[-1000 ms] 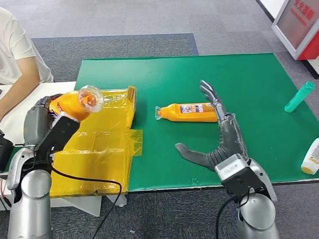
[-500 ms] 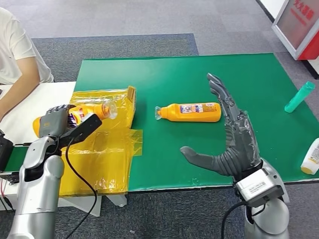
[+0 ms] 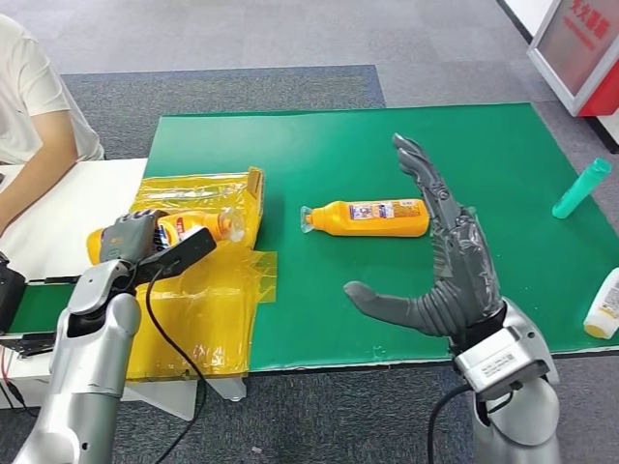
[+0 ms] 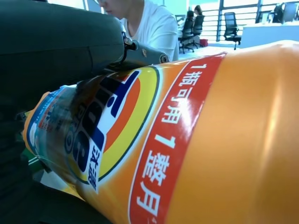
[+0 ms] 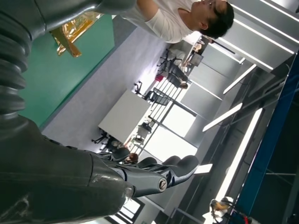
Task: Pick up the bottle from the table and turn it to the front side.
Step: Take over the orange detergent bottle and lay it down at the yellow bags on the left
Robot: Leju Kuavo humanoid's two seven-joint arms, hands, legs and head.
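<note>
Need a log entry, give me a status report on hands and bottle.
Left hand holds orange bottle over yellow film. Right hand open, beside second orange bottle lying on green mat. Nothing obstructing.

The left robot hand point(image 3: 135, 242), dark grey on a silver arm reaching in from the lower left, is wrapped around an orange plastic bottle with a colourful label point(image 3: 186, 226), holding it lying sideways. The right robot hand point(image 3: 445, 261) is raised on its silver arm, holding nothing, fingers point(image 3: 420, 174) spread and stretched forward, thumb jutting out to the left.
</note>
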